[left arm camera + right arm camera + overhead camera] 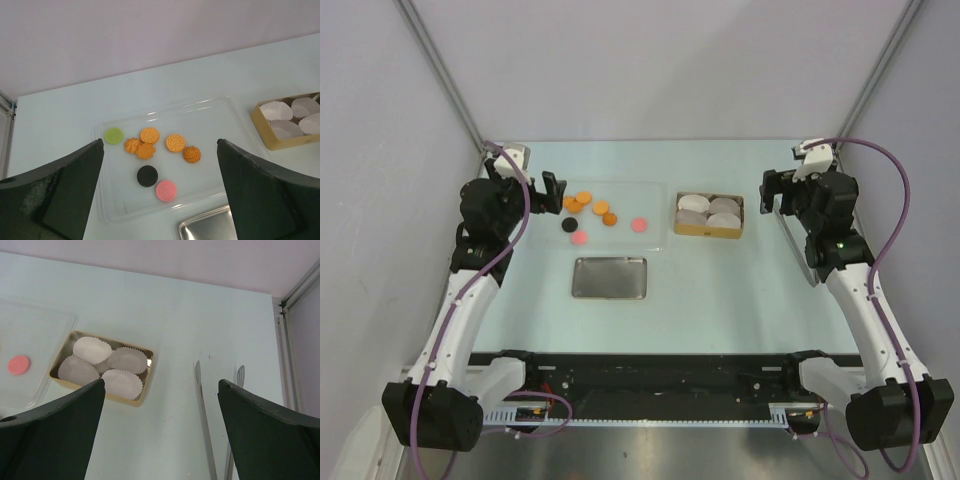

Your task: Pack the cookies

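Observation:
Several cookies lie on a clear plastic tray [645, 195]: orange ones [584, 203], a black one [569, 226] and two pink ones [580, 238] [639, 224]. The left wrist view shows a green cookie [114, 135], orange cookies [175, 142], the black cookie [147, 176] and a pink cookie [166, 190]. My left gripper [548, 192] [160, 141] is open and empty above the tray's left end. My right gripper [772, 190] [161, 382] is open and empty, right of a tan box [708, 234] holding white paper cups [91, 349].
A shallow metal tray [610, 277] [210, 227] sits in front of the clear tray. Metal tongs [202, 410] lie on the table right of the box, near the right wall. Walls close the back and both sides.

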Robot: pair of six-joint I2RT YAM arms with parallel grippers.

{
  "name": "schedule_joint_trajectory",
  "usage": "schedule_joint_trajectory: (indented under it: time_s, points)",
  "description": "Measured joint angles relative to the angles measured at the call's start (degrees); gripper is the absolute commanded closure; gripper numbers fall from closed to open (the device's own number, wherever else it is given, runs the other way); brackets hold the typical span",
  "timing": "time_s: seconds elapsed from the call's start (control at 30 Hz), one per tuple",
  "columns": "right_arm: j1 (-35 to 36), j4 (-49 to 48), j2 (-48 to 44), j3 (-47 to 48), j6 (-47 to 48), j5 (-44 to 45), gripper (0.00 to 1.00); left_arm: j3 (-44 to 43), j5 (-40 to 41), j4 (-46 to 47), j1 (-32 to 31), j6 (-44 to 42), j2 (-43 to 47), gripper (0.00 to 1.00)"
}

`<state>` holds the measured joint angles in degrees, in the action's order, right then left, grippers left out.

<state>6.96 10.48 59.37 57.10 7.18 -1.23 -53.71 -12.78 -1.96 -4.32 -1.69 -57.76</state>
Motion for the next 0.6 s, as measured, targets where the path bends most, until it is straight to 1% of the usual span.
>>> schedule_joint_trajectory:
  time_s: [0.33,0.6]
  points:
    - [-1.11,0.20,1.90,0.00,-0.07,0.42,0.00,0.02,-0.39,2.25,0.00,0.22,-2.84,0.00]
    - [-2.73,0.44,1.92,0.00,-0.33,0.31,0.00,0.02,-0.98,3.76,0.00,0.22,-3.21,0.00]
